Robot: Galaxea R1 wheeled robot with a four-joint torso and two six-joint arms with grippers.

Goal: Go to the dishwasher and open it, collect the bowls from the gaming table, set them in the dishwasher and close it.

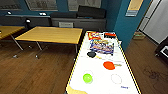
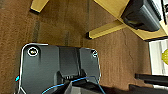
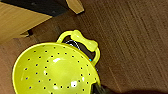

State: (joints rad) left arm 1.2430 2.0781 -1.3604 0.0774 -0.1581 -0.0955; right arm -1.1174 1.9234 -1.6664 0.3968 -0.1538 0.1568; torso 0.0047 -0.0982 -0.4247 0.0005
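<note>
The gaming table (image 1: 100, 77) stretches away in front of me, white-topped, with colourful game boxes (image 1: 102, 46) at its far end. On its near half lie an orange-red bowl (image 1: 109, 65) and, closer and to the left, a yellow-green bowl (image 1: 87, 78). In the right wrist view another yellow-green bowl (image 3: 55, 72), perforated and with a looped handle (image 3: 83, 42), hangs above the wooden floor, held by my right gripper. A yellow sliver (image 2: 165, 56) at the edge of the left wrist view sits on a white surface. The dishwasher is out of view.
A white round dish (image 1: 116, 79) and a black object (image 1: 91, 54) also lie on the gaming table. Yellow-wood tables (image 1: 51, 34) stand to the left, a blue wall corner (image 1: 125, 27) to the right. A wooden table leg (image 2: 107, 31) is near my left arm.
</note>
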